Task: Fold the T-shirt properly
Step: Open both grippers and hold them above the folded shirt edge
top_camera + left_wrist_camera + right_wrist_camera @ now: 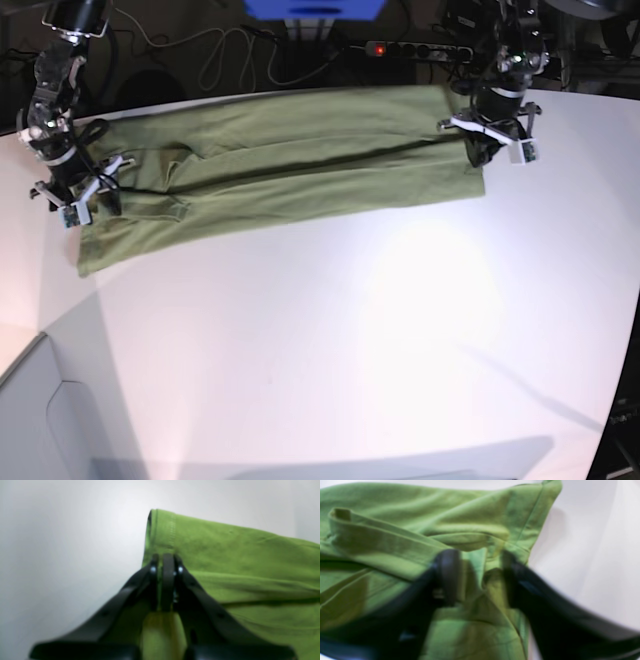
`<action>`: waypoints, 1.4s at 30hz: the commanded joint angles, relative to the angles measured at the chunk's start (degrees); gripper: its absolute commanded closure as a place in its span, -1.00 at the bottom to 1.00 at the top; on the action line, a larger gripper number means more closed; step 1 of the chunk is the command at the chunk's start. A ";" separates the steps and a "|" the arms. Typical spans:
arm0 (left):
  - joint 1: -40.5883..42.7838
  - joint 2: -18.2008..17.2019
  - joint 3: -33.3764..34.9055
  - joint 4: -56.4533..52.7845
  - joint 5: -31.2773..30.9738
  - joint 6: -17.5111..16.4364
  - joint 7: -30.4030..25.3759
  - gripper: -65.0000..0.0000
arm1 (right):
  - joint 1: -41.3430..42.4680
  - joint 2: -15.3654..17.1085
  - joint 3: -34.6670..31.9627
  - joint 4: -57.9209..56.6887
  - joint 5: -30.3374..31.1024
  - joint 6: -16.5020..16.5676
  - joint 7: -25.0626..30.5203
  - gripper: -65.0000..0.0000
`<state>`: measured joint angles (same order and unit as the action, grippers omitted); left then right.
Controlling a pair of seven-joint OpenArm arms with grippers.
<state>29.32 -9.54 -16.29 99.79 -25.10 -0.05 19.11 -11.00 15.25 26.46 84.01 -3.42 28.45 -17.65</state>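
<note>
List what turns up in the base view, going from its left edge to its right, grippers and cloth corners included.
Right gripper → raised flap at the shirt's gathered end → long middle stretch of the olive-green T-shirt → left gripper.

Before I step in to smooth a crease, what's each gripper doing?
Left gripper: closed, pinching the shirt.
Right gripper: open, shirt fabric between its fingers, not clamped.
</note>
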 commanded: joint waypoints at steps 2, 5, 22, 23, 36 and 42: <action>0.09 -0.44 -0.19 1.18 -0.17 -0.08 -1.14 1.00 | 0.50 0.97 0.31 1.14 0.48 0.43 1.25 -0.26; 0.09 -0.44 0.78 1.71 -0.26 0.01 -1.05 0.89 | 0.50 0.97 0.66 1.22 0.48 0.43 1.34 -0.38; -1.06 1.14 2.10 8.04 -0.17 0.10 -1.05 0.13 | 4.63 -0.61 0.31 9.75 0.48 0.43 -4.81 -0.38; -1.67 1.14 2.71 6.37 -0.17 0.10 -1.05 0.13 | 5.16 -1.22 0.22 9.40 0.48 0.43 -5.43 -0.38; 1.14 0.53 5.44 -0.32 -0.08 0.10 -1.05 0.13 | 7.09 -0.61 0.49 4.65 0.30 0.34 -10.53 -0.38; 0.96 0.53 5.35 -0.67 0.09 0.10 -1.05 0.13 | 3.40 -0.26 0.66 5.27 0.30 0.34 -10.44 -0.38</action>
<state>30.00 -8.67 -10.72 98.54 -24.88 -0.01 18.52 -7.86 14.11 26.81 87.92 -3.88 28.47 -29.43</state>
